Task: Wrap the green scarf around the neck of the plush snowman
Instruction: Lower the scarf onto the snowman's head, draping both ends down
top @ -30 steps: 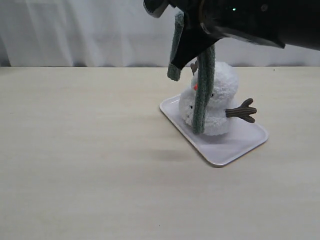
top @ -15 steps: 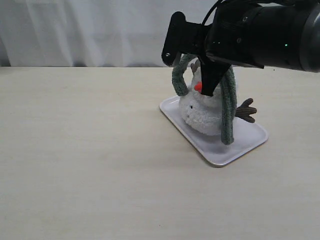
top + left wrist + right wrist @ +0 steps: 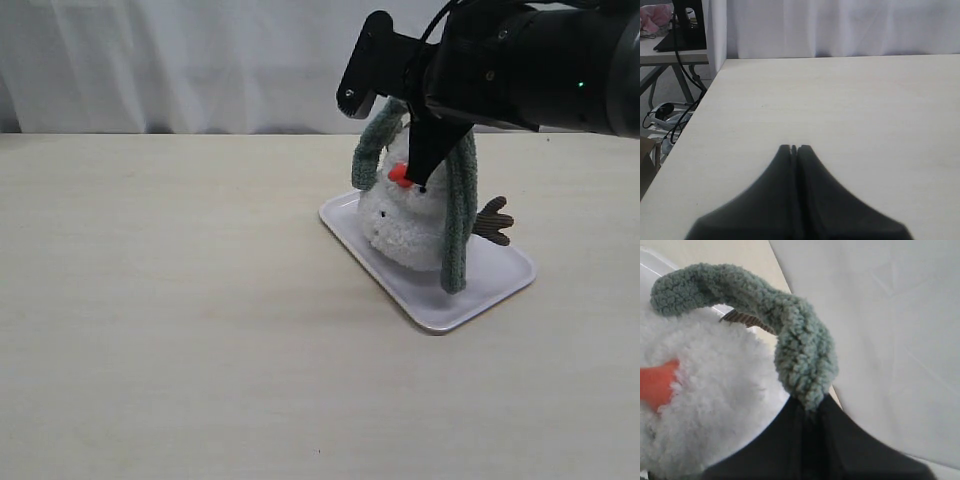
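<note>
Glossy black cylindrical right arm (image 3: 540, 65); fingers (image 3: 827, 205) matte black.

A white tray (image 3: 497, 272) sits on the pale table (image 3: 150, 300).

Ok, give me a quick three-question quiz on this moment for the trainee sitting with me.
1. True or false: the left gripper holds one end of the green scarf.
2. The plush snowman stands on: A a white tray; B a folded towel; C a basket.
3. Fill in: the scarf, arched over the snowman's head, is pinched by the ___ gripper.

Key: 1 false, it is shut on nothing over the table. 2 A. 3 right gripper.
</note>
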`<state>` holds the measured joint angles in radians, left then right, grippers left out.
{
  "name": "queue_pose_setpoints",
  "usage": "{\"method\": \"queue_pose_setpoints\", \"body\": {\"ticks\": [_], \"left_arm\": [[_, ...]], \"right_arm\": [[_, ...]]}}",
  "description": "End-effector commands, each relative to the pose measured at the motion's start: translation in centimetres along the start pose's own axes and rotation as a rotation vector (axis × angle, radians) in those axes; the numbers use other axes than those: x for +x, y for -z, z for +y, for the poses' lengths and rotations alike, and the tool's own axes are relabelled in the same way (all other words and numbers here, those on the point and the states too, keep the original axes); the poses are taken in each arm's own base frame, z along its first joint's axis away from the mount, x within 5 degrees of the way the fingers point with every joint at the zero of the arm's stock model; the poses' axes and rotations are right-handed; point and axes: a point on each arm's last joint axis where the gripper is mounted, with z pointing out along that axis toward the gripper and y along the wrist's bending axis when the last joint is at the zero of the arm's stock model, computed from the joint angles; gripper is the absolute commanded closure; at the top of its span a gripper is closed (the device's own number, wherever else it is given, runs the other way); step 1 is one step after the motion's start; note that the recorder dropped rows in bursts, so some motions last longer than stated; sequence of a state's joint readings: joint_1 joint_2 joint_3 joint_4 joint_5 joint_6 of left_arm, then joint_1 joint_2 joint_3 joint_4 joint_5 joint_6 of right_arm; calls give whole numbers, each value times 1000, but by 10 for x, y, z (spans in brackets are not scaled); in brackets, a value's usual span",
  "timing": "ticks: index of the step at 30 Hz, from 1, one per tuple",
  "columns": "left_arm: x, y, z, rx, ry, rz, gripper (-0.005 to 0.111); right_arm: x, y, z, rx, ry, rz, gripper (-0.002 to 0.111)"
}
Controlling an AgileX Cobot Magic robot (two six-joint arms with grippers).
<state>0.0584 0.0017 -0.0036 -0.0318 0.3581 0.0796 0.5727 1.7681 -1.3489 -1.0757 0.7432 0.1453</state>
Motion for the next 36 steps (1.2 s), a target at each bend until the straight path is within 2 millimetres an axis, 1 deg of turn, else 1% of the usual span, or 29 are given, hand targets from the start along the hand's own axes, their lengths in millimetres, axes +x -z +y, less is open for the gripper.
{"method": "queue_pose_setpoints", "body": {"ticks": [1,5,10,13,16,18,20,22,23,26,27,28,29,30,33,36], "left_arm": [[0,0,0,6,7,-13,107],[0,0,0,6,7,-11,107],[0,0,0,6,6,-11,107],[0,0,0,6,6,-11,107],[0,0,0,6,6,-11,107],[0,0,0,6,7,-11,107],[0,0,0,6,7,-11,107],[0,0,0,6,7,-11,107],[0,0,0,6,7,-11,107],[0,0,0,6,7,-11,107],[0,0,0,6,7,-11,107],[0,0,0,6,7,-11,107],[0,0,0,6,7,-11,107],[0,0,0,6,7,-11,107],[0,0,0,6,7,-15,107],[0,0,0,6,7,-15,107]], "right_arm": [[-7,19,-8,45,20,-62,104],[-14,47,-16,73,10,-138,104],[-21,75,-16,38,-43,-208,104],[-26,82,-11,23,-45,-231,104],[-30,84,-6,-10,-61,-264,104],[-33,78,0,-25,-40,-267,104],[-34,71,5,-26,43,-247,104],[-34,60,10,-24,152,-223,104],[-32,49,12,-10,236,-195,104],[-27,35,13,9,306,-134,104],[-22,29,10,28,326,-91,104],[-17,24,7,42,328,-55,104],[-10,17,3,36,298,-26,104],[-7,14,1,27,270,-22,104],[4,1,-11,23,99,-37,104],[11,-7,-17,2,27,-57,104]]}}
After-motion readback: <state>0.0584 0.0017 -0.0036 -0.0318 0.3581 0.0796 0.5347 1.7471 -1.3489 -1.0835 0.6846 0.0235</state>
